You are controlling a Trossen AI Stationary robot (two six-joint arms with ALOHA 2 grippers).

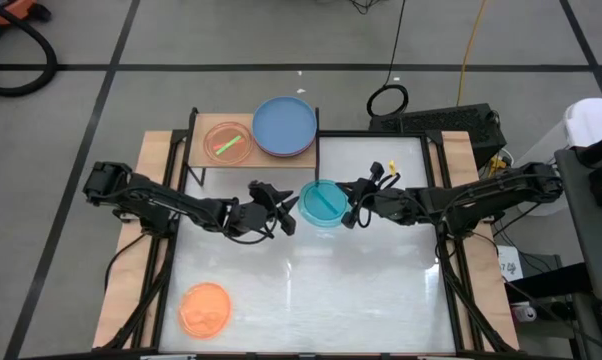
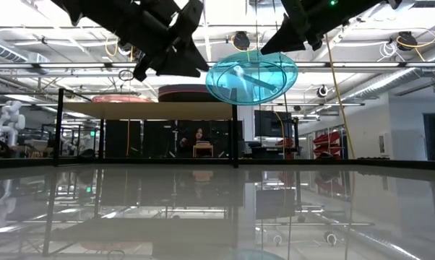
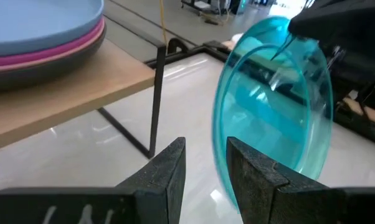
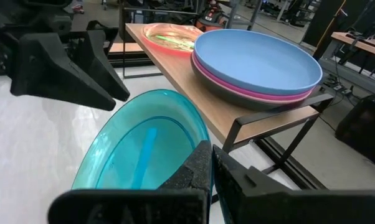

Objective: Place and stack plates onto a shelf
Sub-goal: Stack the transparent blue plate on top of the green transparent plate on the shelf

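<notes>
High view: right gripper (image 1: pixel 353 208), jaws clamped on the cyan plate's (image 1: pixel 323 203) rim, holds it tilted; left gripper (image 1: pixel 288 203) jaws apart.

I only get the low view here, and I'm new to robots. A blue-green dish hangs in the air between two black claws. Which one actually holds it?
Observer: The right gripper is shut on the cyan plate's rim; the left gripper is open beside it.
Operator: What's on that wooden stand?
Observer: The shelf carries a stack topped by a blue plate, with magenta and grey beneath, plus a small stack with a pink plate.
Operator: Anything left on the table?
Observer: One orange plate, near the table's front left corner.
</notes>
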